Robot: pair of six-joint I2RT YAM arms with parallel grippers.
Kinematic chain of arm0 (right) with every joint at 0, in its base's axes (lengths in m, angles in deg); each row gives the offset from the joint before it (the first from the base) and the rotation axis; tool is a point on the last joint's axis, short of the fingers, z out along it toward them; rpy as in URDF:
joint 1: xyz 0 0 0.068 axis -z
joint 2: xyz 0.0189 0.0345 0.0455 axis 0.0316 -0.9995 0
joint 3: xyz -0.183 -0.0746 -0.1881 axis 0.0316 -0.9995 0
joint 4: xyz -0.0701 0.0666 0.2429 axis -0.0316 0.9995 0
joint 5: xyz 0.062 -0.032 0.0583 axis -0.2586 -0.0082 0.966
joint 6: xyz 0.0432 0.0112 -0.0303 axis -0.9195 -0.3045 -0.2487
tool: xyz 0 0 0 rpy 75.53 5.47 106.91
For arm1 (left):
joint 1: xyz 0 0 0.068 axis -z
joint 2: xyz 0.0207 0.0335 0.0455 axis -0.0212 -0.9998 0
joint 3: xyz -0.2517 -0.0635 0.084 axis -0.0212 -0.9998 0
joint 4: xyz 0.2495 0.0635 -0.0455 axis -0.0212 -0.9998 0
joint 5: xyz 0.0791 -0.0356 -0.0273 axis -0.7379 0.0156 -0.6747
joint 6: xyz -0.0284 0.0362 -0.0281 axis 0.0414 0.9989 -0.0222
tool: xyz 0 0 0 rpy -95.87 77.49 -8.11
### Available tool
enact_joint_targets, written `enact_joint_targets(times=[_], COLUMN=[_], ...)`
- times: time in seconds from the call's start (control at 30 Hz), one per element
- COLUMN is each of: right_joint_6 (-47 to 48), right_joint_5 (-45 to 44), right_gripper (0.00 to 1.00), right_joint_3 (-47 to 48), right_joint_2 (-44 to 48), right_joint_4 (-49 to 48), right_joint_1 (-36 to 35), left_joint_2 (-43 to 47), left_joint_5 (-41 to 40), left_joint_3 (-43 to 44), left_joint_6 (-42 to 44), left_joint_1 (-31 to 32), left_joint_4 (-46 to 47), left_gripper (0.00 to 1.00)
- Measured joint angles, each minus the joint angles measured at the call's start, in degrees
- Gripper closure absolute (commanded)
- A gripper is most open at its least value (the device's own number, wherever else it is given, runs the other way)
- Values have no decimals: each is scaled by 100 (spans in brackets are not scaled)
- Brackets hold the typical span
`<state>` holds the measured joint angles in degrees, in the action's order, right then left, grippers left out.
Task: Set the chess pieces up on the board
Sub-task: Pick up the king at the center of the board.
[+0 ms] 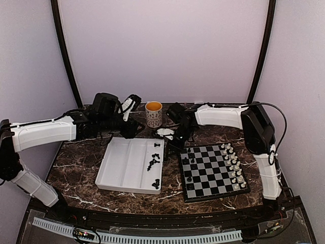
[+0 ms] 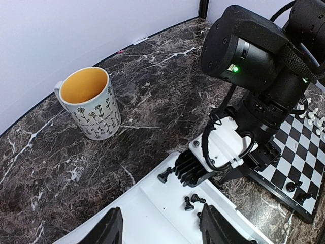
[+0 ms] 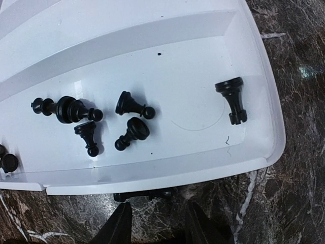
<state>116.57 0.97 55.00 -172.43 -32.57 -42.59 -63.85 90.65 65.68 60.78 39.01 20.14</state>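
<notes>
- Black chess pieces (image 3: 137, 128) lie toppled in the white tray's (image 3: 152, 56) end compartment, just beyond my right end effector (image 3: 160, 226).
- Its fingers (image 3: 119, 223) stand apart, empty; my left end effector (image 2: 165, 231) is likewise apart above the tray.

Both parted: left gripper (image 2: 163, 230), right gripper (image 3: 159, 224)

Back wall (image 1: 162, 51): plain pale lilac panel, evenly lit.
Side walls: left wall (image 1: 25, 61) and right wall (image 1: 299, 66), same pale tone, closing in the space.
Corner poles: dark left pole (image 1: 63, 51) and right pole (image 1: 262, 51), leaning slightly outward.
Table (image 1: 81, 168): dark brown marble-look top with white veins (glossy in the wrist views), curved black near rim.
Light: soft, diffuse, with faint shadows.
</notes>
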Motion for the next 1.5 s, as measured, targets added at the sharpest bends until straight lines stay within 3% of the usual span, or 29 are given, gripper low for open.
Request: enact_joint_targets(times=[0.53,0.97,1.33,1.5], right_joint_6=[455,575,310,-44], right_joint_5=[9,258,216,-31], right_gripper=[59,56,59,67], right_joint_3=[-74,-660,-667,-667], right_joint_2=[-96,199,199,201], right_joint_4=[4,367,363,267], right_joint_1=[-243,-251,-463,-557], left_joint_2=[-31,-107,-138,-138], left_joint_5=[20,146,168,166], left_joint_3=[52,94,96,96], left_joint_6=[4,2,2,2], left_joint_1=[-2,-2,-2,-2], left_joint_4=[-28,-28,-28,-31], left_gripper=[46,46,46,46])
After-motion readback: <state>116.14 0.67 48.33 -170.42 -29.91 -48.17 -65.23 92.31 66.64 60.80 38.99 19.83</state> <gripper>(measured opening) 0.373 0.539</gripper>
